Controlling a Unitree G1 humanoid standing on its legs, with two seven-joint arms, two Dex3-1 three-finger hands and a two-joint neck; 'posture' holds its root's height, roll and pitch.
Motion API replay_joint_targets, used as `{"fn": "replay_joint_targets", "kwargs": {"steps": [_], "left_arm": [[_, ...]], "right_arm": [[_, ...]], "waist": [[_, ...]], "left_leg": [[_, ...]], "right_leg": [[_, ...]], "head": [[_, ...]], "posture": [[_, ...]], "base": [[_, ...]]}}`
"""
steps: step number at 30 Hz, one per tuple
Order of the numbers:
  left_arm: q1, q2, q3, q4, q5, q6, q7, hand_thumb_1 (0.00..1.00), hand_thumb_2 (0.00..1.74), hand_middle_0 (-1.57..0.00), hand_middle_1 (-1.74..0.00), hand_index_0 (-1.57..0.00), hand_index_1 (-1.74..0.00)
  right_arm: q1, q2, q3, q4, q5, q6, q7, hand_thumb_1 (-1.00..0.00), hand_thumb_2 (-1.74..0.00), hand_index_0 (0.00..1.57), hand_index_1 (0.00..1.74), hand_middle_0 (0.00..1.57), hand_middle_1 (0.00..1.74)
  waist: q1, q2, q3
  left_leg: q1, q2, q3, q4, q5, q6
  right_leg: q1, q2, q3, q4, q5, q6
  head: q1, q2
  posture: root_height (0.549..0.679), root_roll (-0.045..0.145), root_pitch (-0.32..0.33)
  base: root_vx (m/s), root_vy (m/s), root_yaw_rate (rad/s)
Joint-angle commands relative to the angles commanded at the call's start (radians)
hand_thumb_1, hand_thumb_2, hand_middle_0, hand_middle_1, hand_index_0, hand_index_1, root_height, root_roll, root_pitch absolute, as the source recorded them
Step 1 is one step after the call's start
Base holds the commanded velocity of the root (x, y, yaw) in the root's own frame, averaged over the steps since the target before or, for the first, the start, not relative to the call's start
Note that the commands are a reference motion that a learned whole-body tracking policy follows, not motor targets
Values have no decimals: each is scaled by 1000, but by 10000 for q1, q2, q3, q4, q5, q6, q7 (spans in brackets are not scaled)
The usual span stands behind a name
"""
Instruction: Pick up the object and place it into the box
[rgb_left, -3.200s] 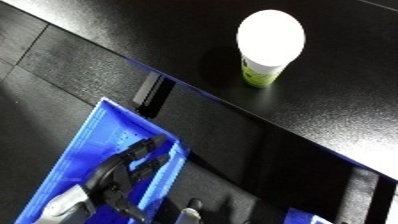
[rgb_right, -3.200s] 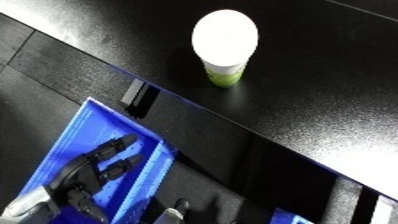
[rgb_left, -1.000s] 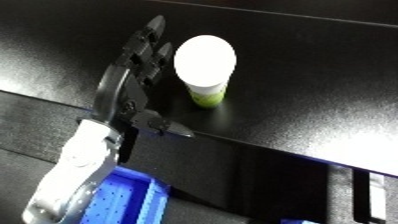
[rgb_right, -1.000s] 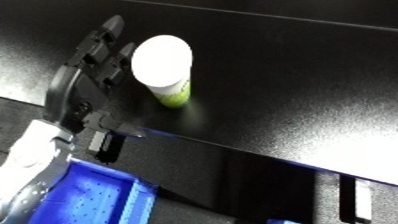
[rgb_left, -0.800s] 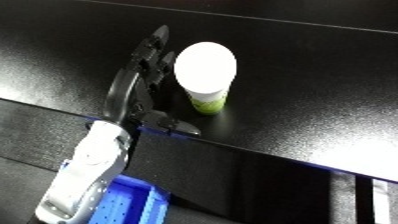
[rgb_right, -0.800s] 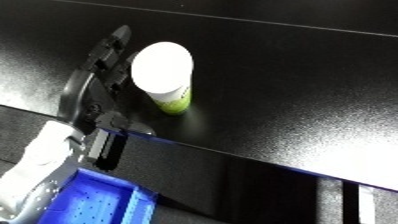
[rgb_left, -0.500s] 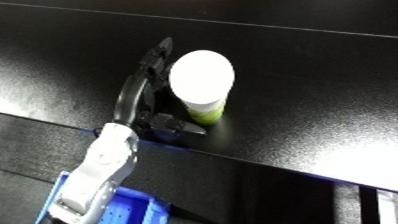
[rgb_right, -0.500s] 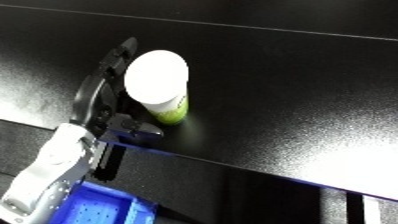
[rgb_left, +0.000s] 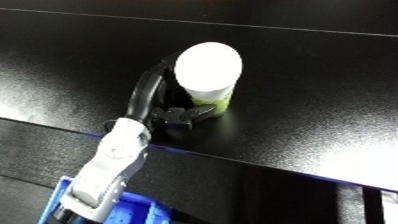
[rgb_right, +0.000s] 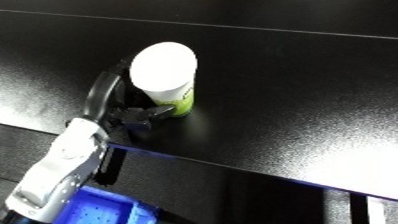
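Left eye view: left hand (rgb_left: 169, 107) curls around the white-lidded cup (rgb_left: 210, 75) on the black table (rgb_left: 320, 90), grasp step; next, lift toward the blue bin (rgb_right: 98, 210), near left.

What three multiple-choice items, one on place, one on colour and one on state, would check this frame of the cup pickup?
1. Where does the cup stand?
A. On the black table
B. Inside the blue bin
C. On the floor

2. What colour is the band at the cup's base?
A. Red
B. Green
C. Orange

3. How is the left hand placed?
A. Flat on the table, far from the cup
B. Curved around the cup's side, thumb at its base
C. Down inside the bin

Answers: 1 A, the cup is upright on the black table, with the blue bin below the table edge. 2 B, green shows under the white top. 3 B, the fingers arc behind the cup.
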Motion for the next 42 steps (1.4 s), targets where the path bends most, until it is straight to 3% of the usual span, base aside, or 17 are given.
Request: {"fn": "replay_joint_targets", "kwargs": {"steps": [5, 12, 18, 22, 30, 42], "left_arm": [[-72, -34, -20, -120, -172, 193, -106, 1000, 1740, -1570, -1740, -1570, -1740], [87, -84, 123, -106, -1017, 389, -243, 1000, 1740, -1570, -1740, -1570, -1740], [762, -473, 750, -505, -3972, 650, -693, 1000, 1740, -1570, -1740, -1570, -1740], [1405, -698, 1243, -1257, -5018, 402, -981, 1000, 1740, -1570, -1740, -1570, -1740], [2750, -492, 2543, -2793, -4647, -567, -666, 1000, 1740, -1570, -1740, -1570, -1740], [4472, 550, 4782, -3453, -2672, -2030, 591, 1000, 1740, -1570, -1740, -1570, -1740]], "right_arm": [[26, 51, -17, 55, -10, -11, -24, 0, 0, 0, 0, 0, 0], [80, 64, -57, 123, -72, 16, 14, 0, 0, 0, 0, 0, 0], [107, 120, -112, 165, -258, 44, -115, 0, 0, 0, 0, 0, 0], [135, 172, -172, 132, -345, 16, -355, 0, 0, 0, 0, 0, 0], [500, 176, -381, 61, -101, -218, -498, 0, 0, 0, 0, 0, 0], [1182, 161, -864, 130, 160, -584, -412, 0, 0, 0, 0, 0, 0]], "waist": [[-5, 31, 0], [35, 87, 0], [133, 203, 0], [294, 293, 0], [709, 411, 0], [1243, 559, 0]], "left_leg": [[49, 1, -3, -6, -12, 4], [159, -41, -69, -61, 2, -10], [338, -115, -174, -221, 56, -34], [360, -203, -263, -243, 62, -49], [416, -375, -454, -292, 95, -90], [450, -539, -695, -290, 190, -150]], "right_leg": [[35, -22, 1, 0, 3, 5], [168, -49, -41, -8, -47, -18], [355, -92, -107, -66, -112, -71], [437, -140, -171, -63, -184, -139], [606, -186, -320, -8, -366, -287], [859, -236, -545, 117, -669, -496]], "head": [[-48, -42], [-271, -151], [-629, -122], [-606, -190], [-633, -172], [-1747, -209]], "posture": [[610, 16, -10], [611, 19, -16], [613, 23, -20], [613, 27, -21], [613, 34, -23], [612, 46, -31]], "base": [[1, 1, 9], [4, -3, 31], [-6, -5, 75], [-26, -16, 109], [-31, -27, 97], [-25, -23, 95]]}}
